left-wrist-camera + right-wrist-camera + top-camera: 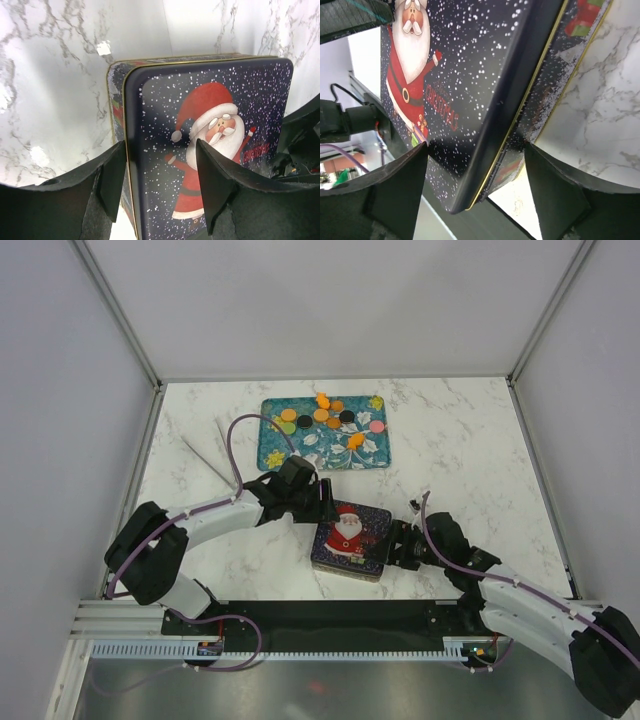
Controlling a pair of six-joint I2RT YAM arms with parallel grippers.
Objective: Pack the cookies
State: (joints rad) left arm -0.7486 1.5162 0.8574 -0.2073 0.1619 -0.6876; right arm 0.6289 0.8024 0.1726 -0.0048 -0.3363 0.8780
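A dark-blue square metal tin with a Santa lid sits on the white marble table, near edge centre, lid on. The cookies, small round orange, black and pink pieces, lie on a teal floral rectangular tray just beyond the tin, at the far side.

The left claw reaches in from the tin's left, fingers apart, straddling the lid's edge; it is open and clamps nothing. The right claw comes from the right, likewise spread across the lid rim and side wall.

Both claws bracket the tin from opposite sides, equally near. A closed lid fits either opening the tin or having just shut it.
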